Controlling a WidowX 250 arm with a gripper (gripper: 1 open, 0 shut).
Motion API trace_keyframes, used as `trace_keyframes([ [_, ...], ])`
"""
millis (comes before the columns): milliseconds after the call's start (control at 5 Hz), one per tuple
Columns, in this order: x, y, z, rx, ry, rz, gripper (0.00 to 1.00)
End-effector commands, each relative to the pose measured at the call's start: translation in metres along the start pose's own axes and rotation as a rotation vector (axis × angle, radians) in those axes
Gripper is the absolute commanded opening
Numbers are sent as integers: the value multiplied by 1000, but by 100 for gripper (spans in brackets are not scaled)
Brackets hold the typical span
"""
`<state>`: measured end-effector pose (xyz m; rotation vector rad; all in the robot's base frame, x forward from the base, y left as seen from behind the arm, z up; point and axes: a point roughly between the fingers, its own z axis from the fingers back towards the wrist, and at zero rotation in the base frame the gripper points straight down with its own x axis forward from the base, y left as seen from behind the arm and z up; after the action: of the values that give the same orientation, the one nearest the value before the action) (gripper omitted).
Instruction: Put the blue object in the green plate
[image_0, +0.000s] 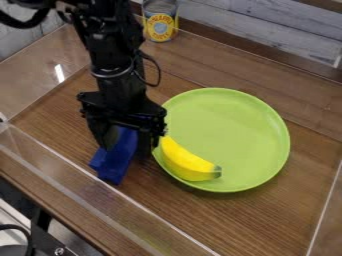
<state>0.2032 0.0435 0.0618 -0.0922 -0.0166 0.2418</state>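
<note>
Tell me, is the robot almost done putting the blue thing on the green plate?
Not yet. Nothing looks done: the blue object lies on the wooden table, beside the green plate, which holds only a banana. Right now the gripper is right above the blue object's far end with its jaws open, so nothing is gripped. Left to do: grab, lift, carry across and drop it on the plate.
</note>
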Motion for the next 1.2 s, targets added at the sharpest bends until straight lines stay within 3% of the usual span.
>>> trace_keyframes([
  [0, 4, 2, 1, -7, -21, 2, 100],
  [1000, 4, 1, -4, -28, -16, 18, 100],
])
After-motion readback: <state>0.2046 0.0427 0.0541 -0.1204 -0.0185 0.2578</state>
